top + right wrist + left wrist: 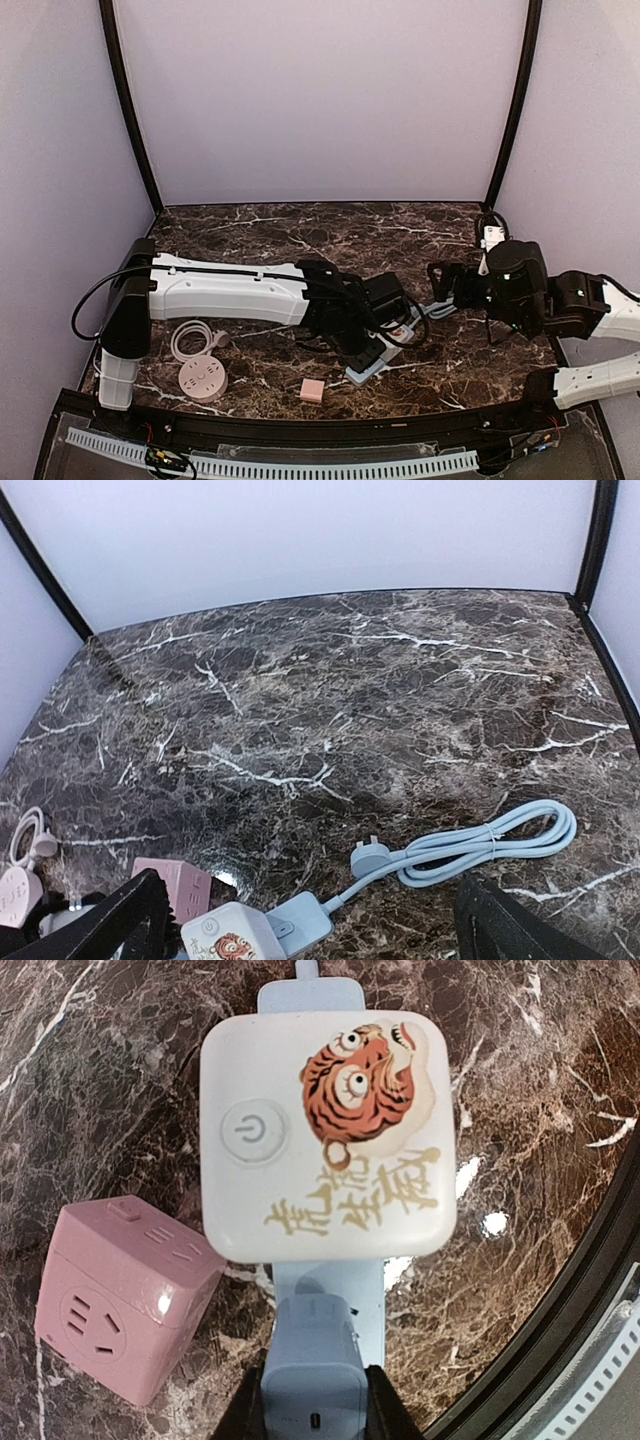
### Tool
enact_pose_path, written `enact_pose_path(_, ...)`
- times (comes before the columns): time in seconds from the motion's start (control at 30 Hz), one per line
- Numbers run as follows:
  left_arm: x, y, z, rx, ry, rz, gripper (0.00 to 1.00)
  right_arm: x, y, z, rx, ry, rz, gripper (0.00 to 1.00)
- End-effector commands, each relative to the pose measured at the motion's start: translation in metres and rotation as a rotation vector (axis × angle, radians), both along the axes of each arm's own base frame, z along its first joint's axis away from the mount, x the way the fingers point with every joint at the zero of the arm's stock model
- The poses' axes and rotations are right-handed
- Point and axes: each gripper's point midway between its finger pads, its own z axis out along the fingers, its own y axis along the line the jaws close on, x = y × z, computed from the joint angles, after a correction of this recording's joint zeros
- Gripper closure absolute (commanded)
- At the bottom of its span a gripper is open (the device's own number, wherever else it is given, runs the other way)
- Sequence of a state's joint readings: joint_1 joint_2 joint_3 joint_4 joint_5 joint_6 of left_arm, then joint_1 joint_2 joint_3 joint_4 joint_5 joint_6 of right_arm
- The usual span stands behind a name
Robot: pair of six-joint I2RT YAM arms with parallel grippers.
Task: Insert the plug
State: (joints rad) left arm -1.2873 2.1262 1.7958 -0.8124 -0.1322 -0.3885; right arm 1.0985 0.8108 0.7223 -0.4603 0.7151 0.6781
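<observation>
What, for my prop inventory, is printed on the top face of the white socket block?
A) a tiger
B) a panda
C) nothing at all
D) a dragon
A: in the left wrist view the white socket block carries an orange striped tiger face beside its round power button, with gold characters beneath.

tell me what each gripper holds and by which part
Left gripper: shut on a light blue block at the power strip's near end, clamped by its sides. Right gripper: open, holding nothing.
</observation>
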Motion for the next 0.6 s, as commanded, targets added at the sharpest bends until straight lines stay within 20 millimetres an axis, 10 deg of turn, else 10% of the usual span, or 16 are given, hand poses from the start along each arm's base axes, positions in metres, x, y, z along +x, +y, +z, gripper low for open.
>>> enact_pose_path(0.0, -0.008, 0.001, -0.056, 0.060, 0.070, -0.052, 0.99, 0.005, -0.021, 0.031, 0.095, -0.041, -0.128, 0.01)
enact_pose_path(0.57, -0.004, 0.008, -0.086, 0.137, 0.112, -0.034, 0.99, 0.004, 0.009, 0.061, 0.121, -0.075, 0.020, 0.01)
